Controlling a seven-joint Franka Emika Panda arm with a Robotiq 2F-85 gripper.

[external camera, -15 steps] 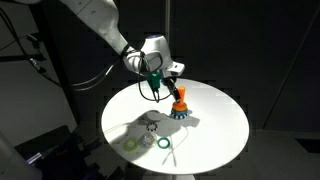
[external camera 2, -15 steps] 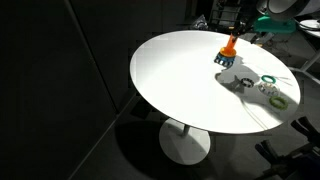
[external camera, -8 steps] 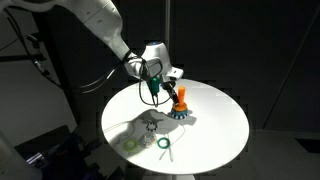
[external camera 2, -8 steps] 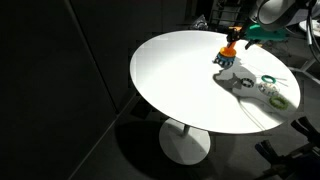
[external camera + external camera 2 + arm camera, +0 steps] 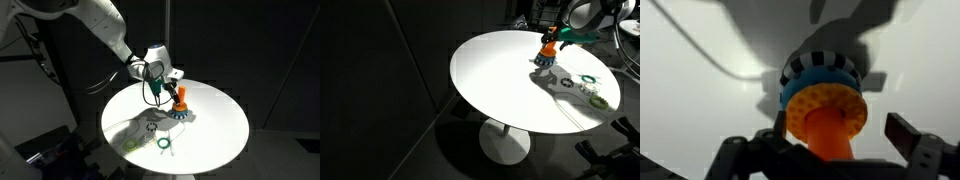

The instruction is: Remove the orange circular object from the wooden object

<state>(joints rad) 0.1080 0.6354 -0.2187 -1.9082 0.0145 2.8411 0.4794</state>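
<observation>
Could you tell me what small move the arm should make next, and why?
Probably lower the open end effector a little further, then close on the orange ring. In the wrist view the ring sits around the wooden peg, above the blue toothed ring, and the fingers flank it without touching.

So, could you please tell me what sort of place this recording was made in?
Probably a robotics lab or test studio: a round white table stands brightly lit against a dark backdrop, a robot arm reaches over it, and small toy rings lie on it.
</observation>
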